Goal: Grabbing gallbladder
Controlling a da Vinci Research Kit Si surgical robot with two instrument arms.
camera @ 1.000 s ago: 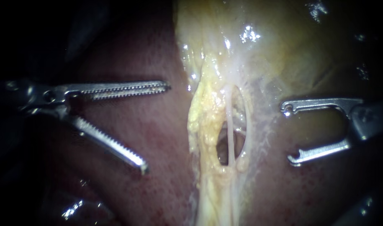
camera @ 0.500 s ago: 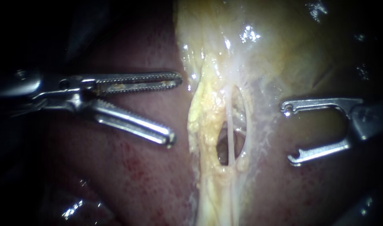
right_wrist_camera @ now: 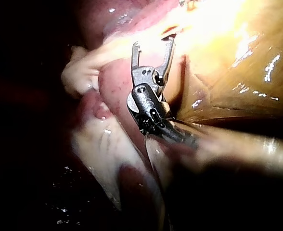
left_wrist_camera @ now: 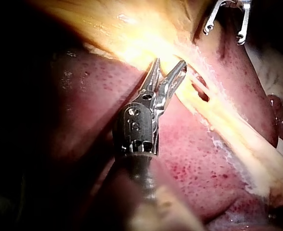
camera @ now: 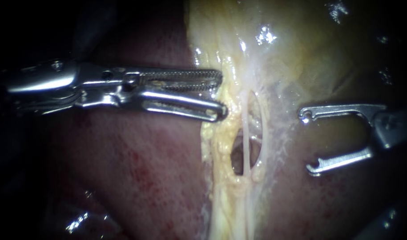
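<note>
The liver (camera: pixel 136 169) fills the lower field, bare and roomy on the left; the pale gallbladder (camera: pixel 279 44) lies above and right of centre, not yet held, so the grab looks close but undone; the left instrument (camera: pixel 222 94) has its hand narrowly spread, tips at the gallbladder's yellow fatty edge, pinching nothing; the right instrument (camera: pixel 308 142) hangs apart, hand spread wide; thin tubes (camera: pixel 245 133) just beyond the left tips leave little margin.
</note>
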